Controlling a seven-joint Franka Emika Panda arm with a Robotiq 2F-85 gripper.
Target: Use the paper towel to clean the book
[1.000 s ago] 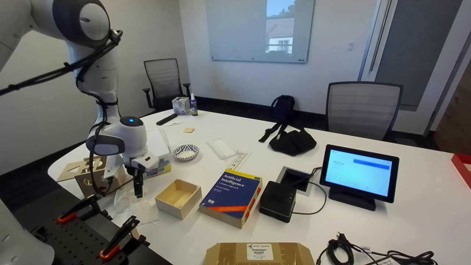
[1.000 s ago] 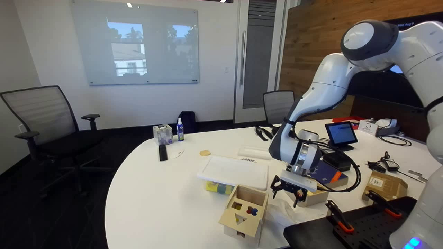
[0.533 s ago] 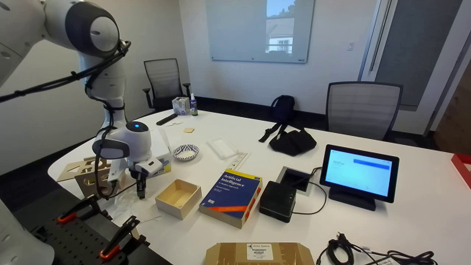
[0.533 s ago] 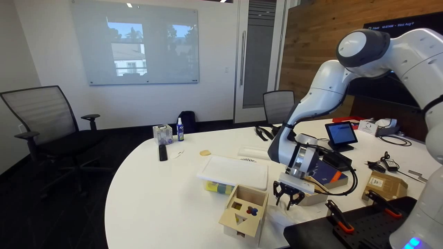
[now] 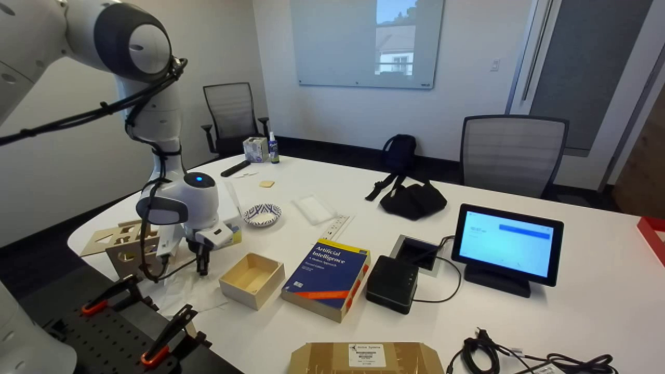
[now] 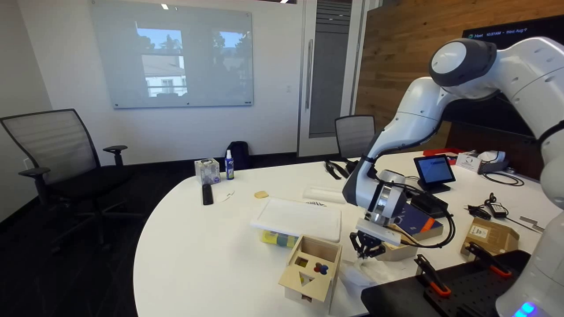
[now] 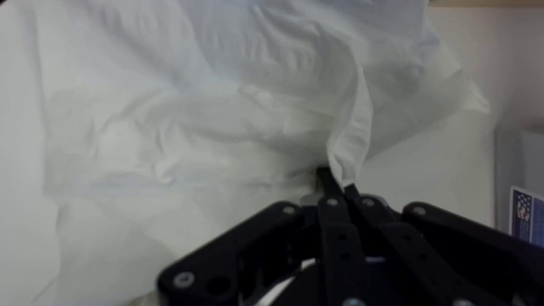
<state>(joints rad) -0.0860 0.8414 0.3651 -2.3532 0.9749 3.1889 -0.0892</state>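
Gripper (image 7: 338, 180) low over the desk (image 6: 194, 255), fingertips together on a narrow fold of the paper towel (image 7: 238, 140); the wrist view shows this pinch most clearly. Rest of the towel lies crumpled and spread on the desk beneath the gripper, only the pinched strip rising to the fingertips. A lidless wooden box (image 5: 238, 292) stands just beside the gripper; the book (image 5: 327, 278) lies flat, cover up, on the far side of that box, with a black device (image 5: 392, 285) beyond it. Shape-sorter box (image 6: 319, 281) on the opposite side of the gripper from the wooden box. Progress, as judged: early. The grasp looks made; towel and book are well apart, so no wiping is under way. Remaining: lift, carry over the wooden box, lower onto the cover, wipe, presumably let go. Whether the cover bears any dirt cannot be told. Next move probably calls for enough height that the hanging sheet clears the box walls. Concern: thin, soft material held by a small fold may slip or tear, and could leave little padding under the fingertips when wiping.
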